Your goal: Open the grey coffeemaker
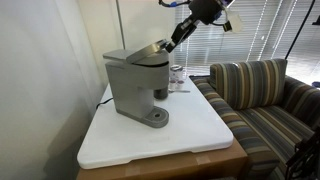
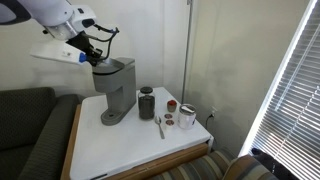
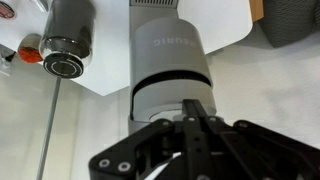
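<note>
Grey coffeemaker [image 1: 133, 88] stands on the white table [image 1: 200, 132] just below and ahead of the hand [image 3: 196, 106], whose fingers are drawn narrow with nothing seen between them, tips at the lid's near end, its long axis running straight ahead.

Matte grey coffeemaker [image 1: 130, 85], white table [image 1: 195, 135], striped couch [image 1: 255, 90].

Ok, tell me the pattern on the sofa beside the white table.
The upholstered sofa has tan, brown and dark stripes, clearest in an exterior view.
</note>
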